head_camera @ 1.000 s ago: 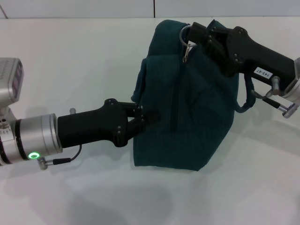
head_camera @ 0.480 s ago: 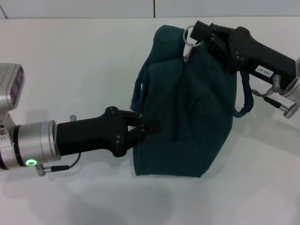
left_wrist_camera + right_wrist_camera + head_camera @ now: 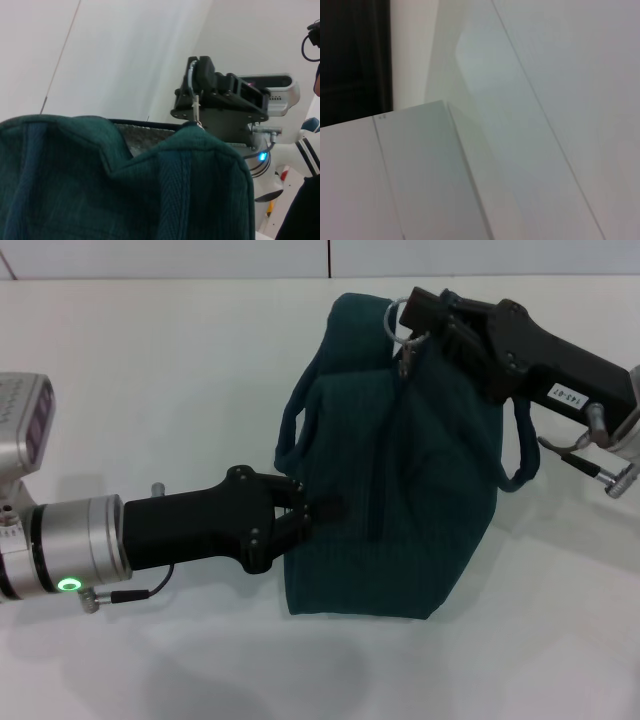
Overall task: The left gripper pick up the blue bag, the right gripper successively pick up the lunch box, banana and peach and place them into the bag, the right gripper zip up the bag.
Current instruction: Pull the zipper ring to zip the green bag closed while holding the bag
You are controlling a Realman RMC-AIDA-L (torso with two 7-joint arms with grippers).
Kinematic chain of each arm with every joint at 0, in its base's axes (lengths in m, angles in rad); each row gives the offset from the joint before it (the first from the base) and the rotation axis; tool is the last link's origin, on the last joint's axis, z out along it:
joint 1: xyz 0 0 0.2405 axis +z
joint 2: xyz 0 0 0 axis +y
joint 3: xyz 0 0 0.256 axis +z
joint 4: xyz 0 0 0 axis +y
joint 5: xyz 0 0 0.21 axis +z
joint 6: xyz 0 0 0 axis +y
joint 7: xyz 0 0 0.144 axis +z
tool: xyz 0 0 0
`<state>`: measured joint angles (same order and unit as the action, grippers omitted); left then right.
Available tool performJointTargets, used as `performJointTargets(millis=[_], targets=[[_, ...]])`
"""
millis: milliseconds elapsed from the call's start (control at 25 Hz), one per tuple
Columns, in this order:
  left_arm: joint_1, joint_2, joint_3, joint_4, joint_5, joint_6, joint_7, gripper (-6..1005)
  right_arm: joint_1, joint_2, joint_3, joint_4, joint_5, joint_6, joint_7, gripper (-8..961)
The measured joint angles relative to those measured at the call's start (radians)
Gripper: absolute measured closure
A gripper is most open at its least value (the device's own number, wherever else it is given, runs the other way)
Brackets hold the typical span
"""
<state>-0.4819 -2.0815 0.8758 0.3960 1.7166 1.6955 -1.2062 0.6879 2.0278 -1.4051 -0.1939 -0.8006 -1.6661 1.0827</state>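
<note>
Little has shifted over the last second: the bag (image 3: 400, 470) has tipped a bit more upright on the desk (image 3: 150, 370), its left handle (image 3: 292, 435) has swung out into a loop, and the right gripper (image 3: 412, 312) has eased slightly toward the bag's far top edge. The left gripper (image 3: 300, 510) stays where it was, its jaws clenched on a pinch of the bag's near side fabric, just below that handle.

At the right jaws sits the metal ring pull (image 3: 397, 320) of the zipper; the ring hangs right at their tip, and they look closed on it, with the small zipper tab dangling just beneath. In the left wrist view the same ring (image 3: 190, 92) stands against the front of the right gripper (image 3: 200, 75), directly above the bag's top seam (image 3: 195, 127), and a strip of silver lining (image 3: 145, 137) shows in the gap beside it, so the mouth is not fully shut there.

The other handle (image 3: 522, 455) droops under the right arm, behind the right jaws. Between the two sets of jaws the bag stands bulging, its base on the desk.
</note>
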Motion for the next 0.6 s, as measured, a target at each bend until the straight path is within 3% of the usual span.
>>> performJointTargets(millis=[600], targets=[[0.009,-0.001,0.02,0.0,0.002,0.005,0.039,931,-0.023,0.0,-0.009,-0.049,-0.002,0.008,0.023,942]])
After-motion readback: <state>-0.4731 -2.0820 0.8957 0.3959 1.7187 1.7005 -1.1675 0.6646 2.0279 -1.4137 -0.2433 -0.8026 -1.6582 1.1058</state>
